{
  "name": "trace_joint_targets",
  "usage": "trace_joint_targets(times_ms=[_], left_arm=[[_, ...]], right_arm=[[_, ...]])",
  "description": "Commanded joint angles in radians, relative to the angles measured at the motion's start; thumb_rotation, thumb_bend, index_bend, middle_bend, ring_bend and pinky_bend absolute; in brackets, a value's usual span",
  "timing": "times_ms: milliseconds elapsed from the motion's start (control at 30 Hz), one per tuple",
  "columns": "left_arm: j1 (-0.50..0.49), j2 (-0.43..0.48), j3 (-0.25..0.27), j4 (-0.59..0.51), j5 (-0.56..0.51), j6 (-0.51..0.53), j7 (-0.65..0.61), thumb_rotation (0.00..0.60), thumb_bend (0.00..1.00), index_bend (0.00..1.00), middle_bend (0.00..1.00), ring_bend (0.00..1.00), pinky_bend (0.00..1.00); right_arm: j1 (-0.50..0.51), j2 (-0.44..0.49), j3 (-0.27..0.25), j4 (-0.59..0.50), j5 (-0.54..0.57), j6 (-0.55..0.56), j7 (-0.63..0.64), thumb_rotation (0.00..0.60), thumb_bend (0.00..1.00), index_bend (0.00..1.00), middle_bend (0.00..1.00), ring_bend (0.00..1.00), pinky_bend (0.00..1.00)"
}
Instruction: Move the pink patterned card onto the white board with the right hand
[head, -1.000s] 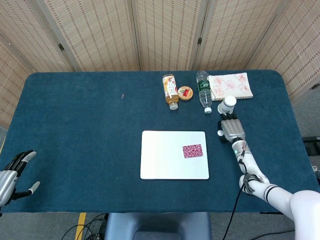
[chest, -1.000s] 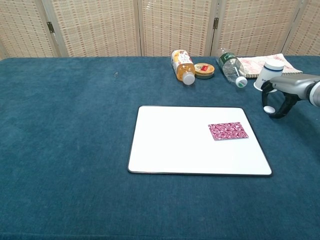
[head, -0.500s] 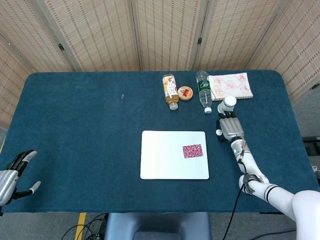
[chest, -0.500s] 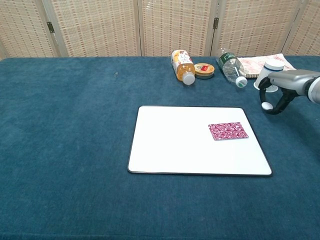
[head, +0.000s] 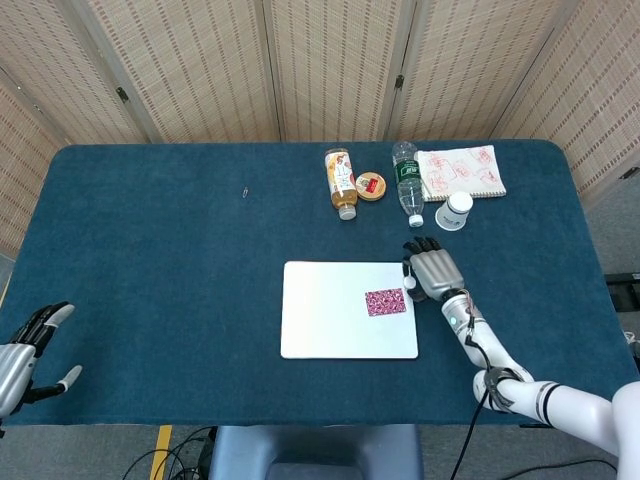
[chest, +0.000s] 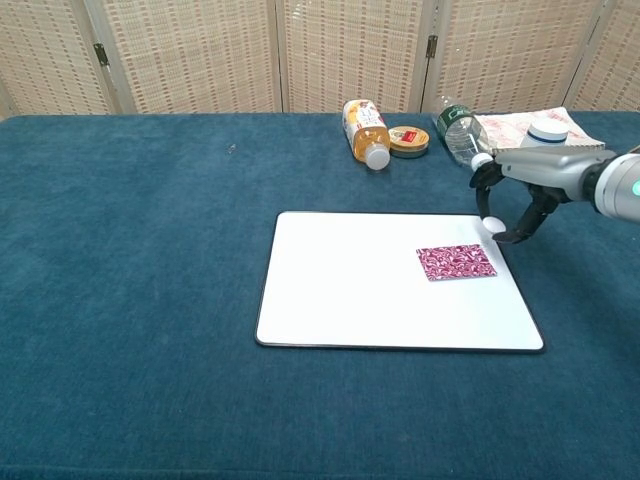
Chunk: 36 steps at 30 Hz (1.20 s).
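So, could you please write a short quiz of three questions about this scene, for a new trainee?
1. True or false: the pink patterned card lies on the white board.
2. What does the right hand hold? A) the card B) nothing C) a bottle
3. Fill in: the white cup stands in front of the ____.

Key: 1 true. 2 B; the hand hovers at the board's right edge, fingers apart. 3 notebook.
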Motion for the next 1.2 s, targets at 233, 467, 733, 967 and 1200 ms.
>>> trace_joint_targets(times_ms=[233,467,733,967,1200], left_arm=[[0.007,0.008,0.001,0.006,0.005,0.015,-0.024,0.6,0.34,0.09,0.08,0.08,0.23],[0.007,0.008,0.0,0.01,0.003,0.016,-0.034,0.6,0.34,0.09,0.08,0.08,0.23],[0.009,0.01,-0.001,0.014,0.004,0.023,-0.046,0.6,0.34,0.09,0.08,0.08,0.23],[0.01,0.01,-0.002,0.018,0.004,0.025,-0.05,0.6,0.34,0.09,0.08,0.07,0.23],[0.011,0.009,-0.001,0.017,0.006,0.026,-0.043,0.6,0.34,0.09,0.08,0.08,0.23]], right_arm=[[0.018,-0.007,-0.033,-0.083,0.029,0.053,-0.1,0.6,0.25,0.55,0.15,0.0,0.0],[0.028,-0.019,-0.042,-0.086,0.043,0.054,-0.11,0.6,0.25,0.55,0.15,0.0,0.0],[0.043,-0.037,-0.047,-0.069,0.062,0.037,-0.109,0.6,0.22,0.52,0.13,0.0,0.0],[0.049,-0.019,-0.049,-0.09,0.071,0.036,-0.106,0.6,0.19,0.32,0.09,0.0,0.0],[0.033,0.024,-0.056,-0.133,0.072,0.066,-0.097,0.6,0.17,0.24,0.07,0.0,0.0]])
